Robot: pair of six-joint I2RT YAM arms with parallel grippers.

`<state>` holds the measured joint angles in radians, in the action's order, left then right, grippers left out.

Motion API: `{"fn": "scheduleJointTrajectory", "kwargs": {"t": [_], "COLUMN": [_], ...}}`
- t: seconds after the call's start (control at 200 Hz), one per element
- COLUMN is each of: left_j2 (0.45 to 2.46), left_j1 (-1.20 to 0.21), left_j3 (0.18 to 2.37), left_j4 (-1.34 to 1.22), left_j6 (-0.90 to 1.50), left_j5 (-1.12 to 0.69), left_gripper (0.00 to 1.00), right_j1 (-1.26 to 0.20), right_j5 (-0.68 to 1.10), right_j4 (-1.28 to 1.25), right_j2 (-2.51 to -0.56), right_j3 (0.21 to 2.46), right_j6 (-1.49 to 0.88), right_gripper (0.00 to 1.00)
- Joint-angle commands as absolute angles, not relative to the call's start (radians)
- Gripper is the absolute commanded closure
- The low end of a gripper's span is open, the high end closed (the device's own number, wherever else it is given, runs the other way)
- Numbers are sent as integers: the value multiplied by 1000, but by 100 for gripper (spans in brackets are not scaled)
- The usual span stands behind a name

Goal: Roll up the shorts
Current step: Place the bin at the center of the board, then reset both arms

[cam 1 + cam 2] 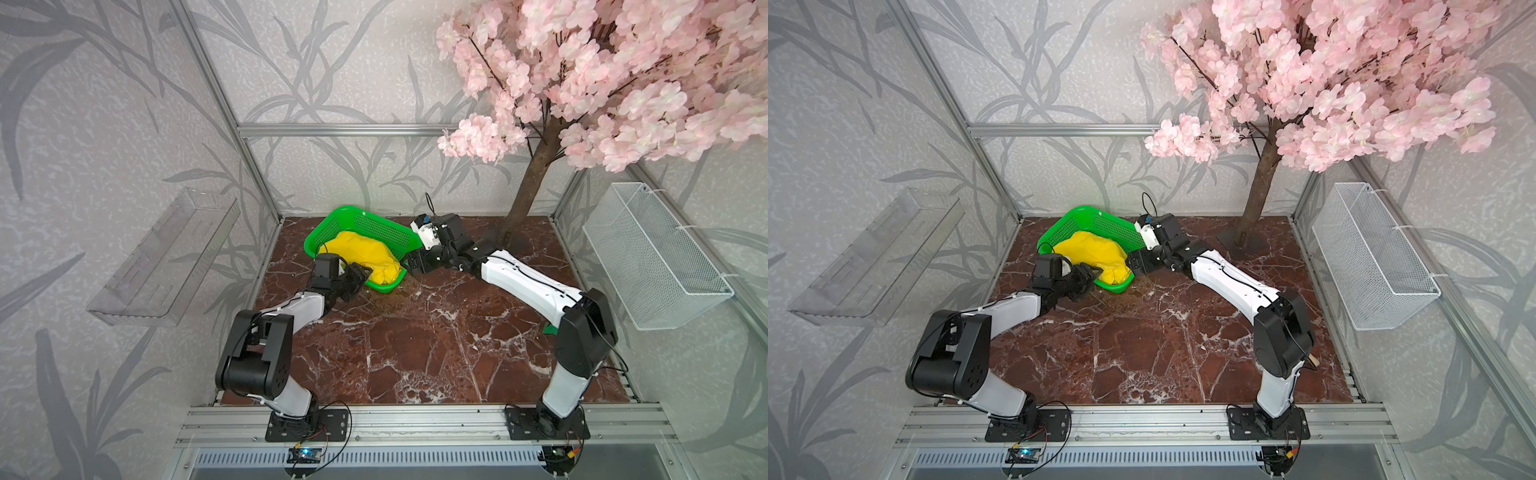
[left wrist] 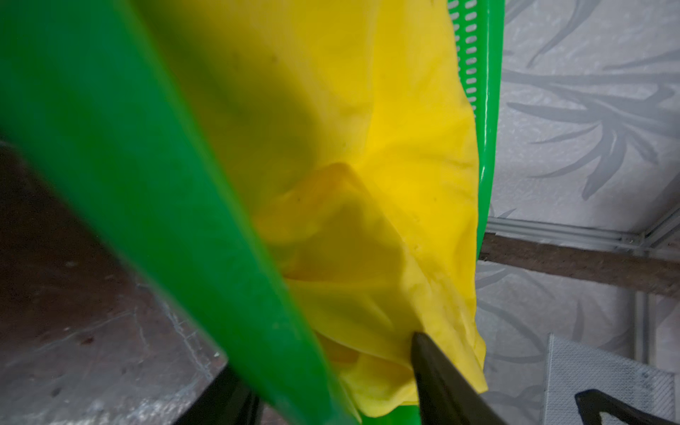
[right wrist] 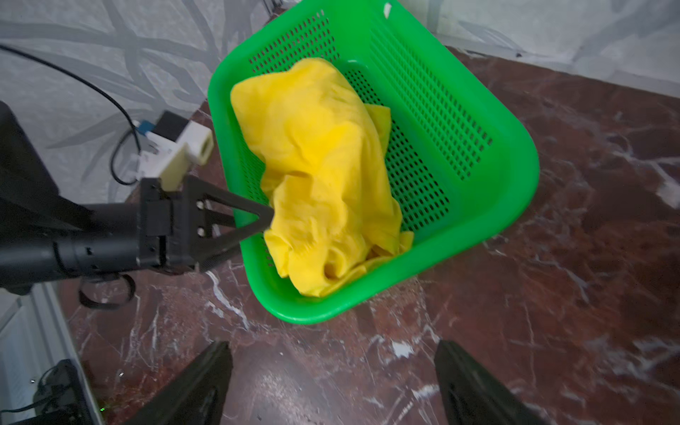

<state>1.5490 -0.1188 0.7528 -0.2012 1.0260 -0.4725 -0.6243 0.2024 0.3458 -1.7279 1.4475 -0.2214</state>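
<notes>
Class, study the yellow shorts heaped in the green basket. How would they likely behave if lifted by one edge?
Probably floppy: the shorts lie crumpled in soft folds, so they would likely drape and unfold. Likely light: the fabric looks thin. They may drag against the green basket, since they bunch against its wall.

Crumpled bright yellow thin-fabric shorts [image 1: 365, 257]: loose unrolled heap inside green perforated plastic basket [image 1: 384, 233], one end against rim.
</notes>
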Motion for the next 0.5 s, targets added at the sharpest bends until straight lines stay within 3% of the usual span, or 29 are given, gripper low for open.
{"fn": "scheduleJointTrajectory", "kwargs": {"t": [0.0,0.105,0.14,0.32,0.495], "left_j2": [1459,1374,1348,1269,1183], "left_j1": [-123,-121,-121,-122,-124], "left_j3": [781,802,817,904,855], "left_j4": [-137,-23,17,175,62], "left_j6": [975,880,844,655,446], "left_j5": [-446,-392,-369,-163,160], "left_gripper": [21,9,1,0,0], "right_j1": [-593,-561,-553,-428,-316], "right_j5": [146,111,79,-7,-237], "right_j4": [196,180,189,178,99], "right_j2": [-1551,-1431,-1393,-1223,-1143], "right_j3": [1318,1195,1164,997,844], "right_j6": [-253,-269,-267,-295,-298], "right_gripper": [9,8,1,1,1]}}
